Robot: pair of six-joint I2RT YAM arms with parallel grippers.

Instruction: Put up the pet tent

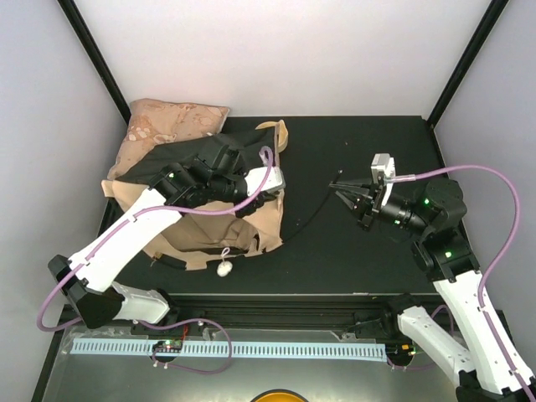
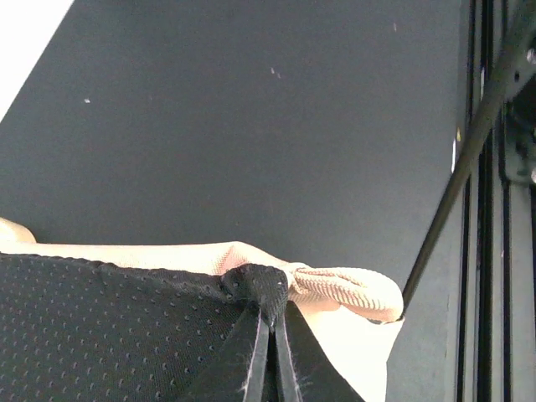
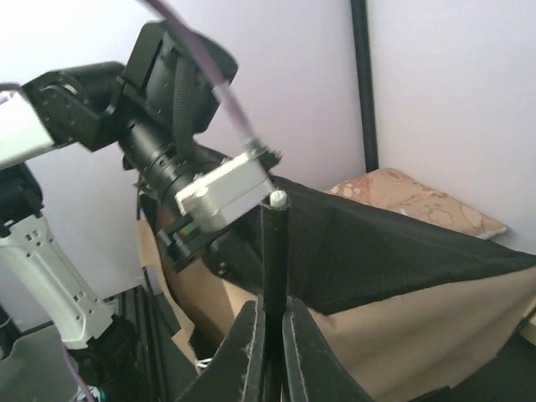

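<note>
The pet tent (image 1: 218, 222) lies slumped at the table's left, tan canvas with its black floor (image 3: 377, 243) turned up. A white ball (image 1: 224, 269) on a string hangs at its near edge. My left gripper (image 1: 278, 180) is at the tent's right side, shut (image 2: 272, 322) on a black corner tab of the dotted floor fabric (image 2: 266, 289), next to a tan webbing loop (image 2: 347, 289). My right gripper (image 1: 339, 188) is shut (image 3: 270, 306) on a thin black pole (image 1: 306, 219). The pole's white-tipped end (image 3: 275, 199) sticks out past the fingers away from the tent.
A beige patterned pillow (image 1: 172, 121) lies behind the tent at the back left. The black table top (image 1: 368, 142) stretches to the right and back. A slotted rail (image 1: 234, 347) and cables run along the near edge.
</note>
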